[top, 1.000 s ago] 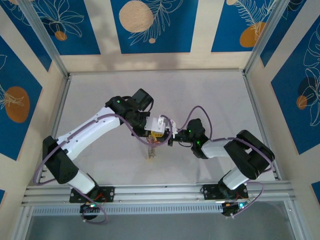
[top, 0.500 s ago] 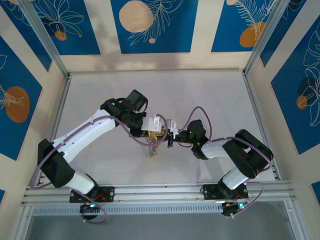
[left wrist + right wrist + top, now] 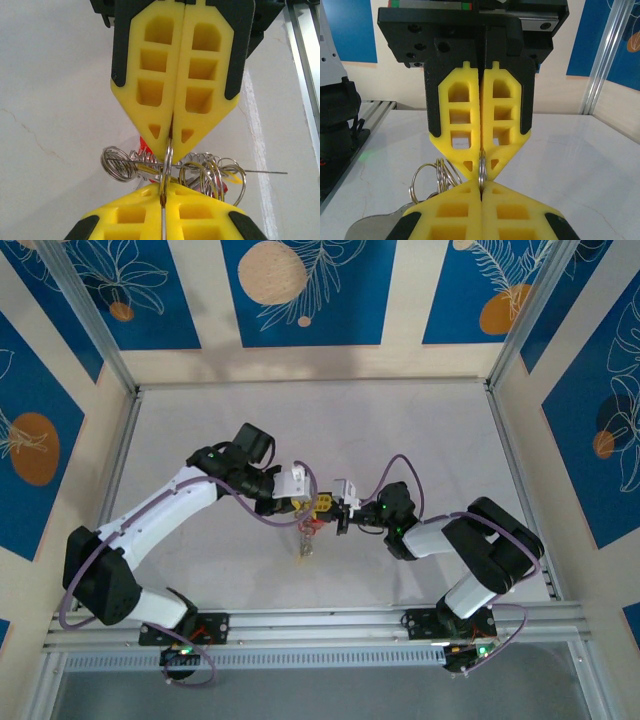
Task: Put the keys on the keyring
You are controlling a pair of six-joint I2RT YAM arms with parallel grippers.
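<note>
My left gripper (image 3: 171, 147) and right gripper (image 3: 164, 192) meet tip to tip, and both are shut on the same thick double-wound metal ring (image 3: 166, 170), which I see edge-on. In the right wrist view that ring (image 3: 481, 167) stands between my right gripper (image 3: 481, 172) and left gripper (image 3: 481, 187). A flat metal piece, seen edge-on as a thin line, runs across among several small silvery rings (image 3: 117, 165). The keys show as red (image 3: 144, 146) and yellow tags (image 3: 229, 176). Their blades are mostly hidden. From above, the bunch (image 3: 303, 545) hangs under the grippers (image 3: 320, 506).
A white tabletop (image 3: 400, 430) with metal rails (image 3: 320, 625) along its near edge. Blue patterned panels (image 3: 300, 290) wall it in at the back and sides. Purple cables (image 3: 395, 465) loop over both arms.
My left arm's wrist has drawn back to the left, so its gripper points more squarely at the right one. The right gripper has barely shifted. The hanging bunch stays in place.
</note>
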